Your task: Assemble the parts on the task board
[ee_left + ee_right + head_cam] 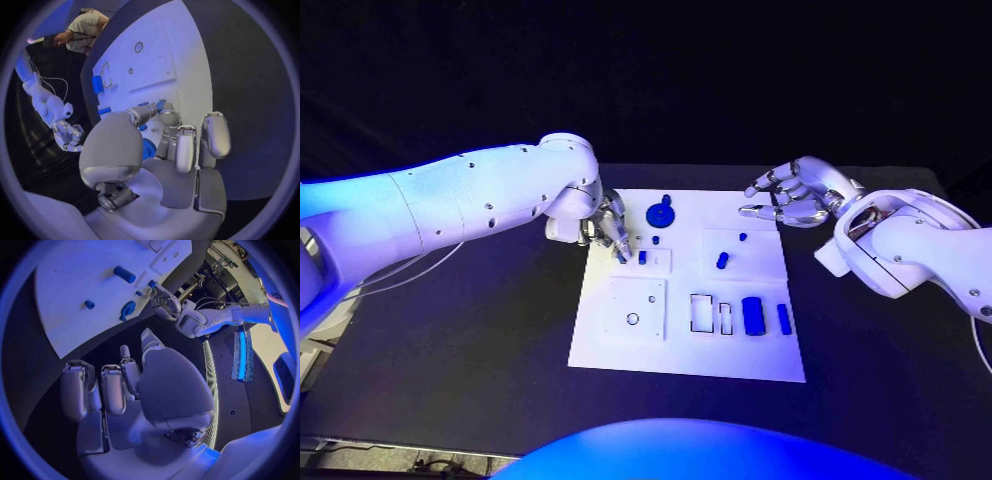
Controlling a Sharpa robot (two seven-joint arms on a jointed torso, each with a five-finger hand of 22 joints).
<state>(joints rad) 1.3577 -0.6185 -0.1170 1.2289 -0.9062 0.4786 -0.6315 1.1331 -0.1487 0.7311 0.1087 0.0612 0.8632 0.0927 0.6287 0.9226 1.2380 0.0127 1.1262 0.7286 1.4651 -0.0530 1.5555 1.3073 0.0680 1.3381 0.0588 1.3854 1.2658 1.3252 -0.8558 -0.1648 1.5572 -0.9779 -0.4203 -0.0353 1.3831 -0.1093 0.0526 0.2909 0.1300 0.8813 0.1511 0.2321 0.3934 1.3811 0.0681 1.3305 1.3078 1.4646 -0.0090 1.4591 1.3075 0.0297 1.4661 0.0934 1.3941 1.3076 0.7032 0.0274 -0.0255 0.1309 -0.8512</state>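
Down on the black table [473, 330] lay the white task board [678, 345], its blue parts spread over it. The left hand [603, 225] hovered at the board's far left corner, fingers bent down toward the plate. In the left wrist view the fingertips [161, 106] closed round a small blue peg [161, 104] above the board's surface — pinched between thumb and finger, as far as could be seen. Just beside that hand, near the far edge, sat a round blue knob-shaped part [661, 213]. A short blue cylinder [723, 260] lay toward the middle of the board, and a tiny blue stud [743, 236] sat a little farther back. Along the near right stretch stood a large blue block [753, 315] and a slim blue bar [785, 318], next to two outlined rectangular slots [702, 312]. A raised square plate with a ring hole [633, 319] occupied the near left part.

The right hand [790, 197] hung off the board's far right corner — fingers curled loosely and apart, holding nothing, above the bare table.
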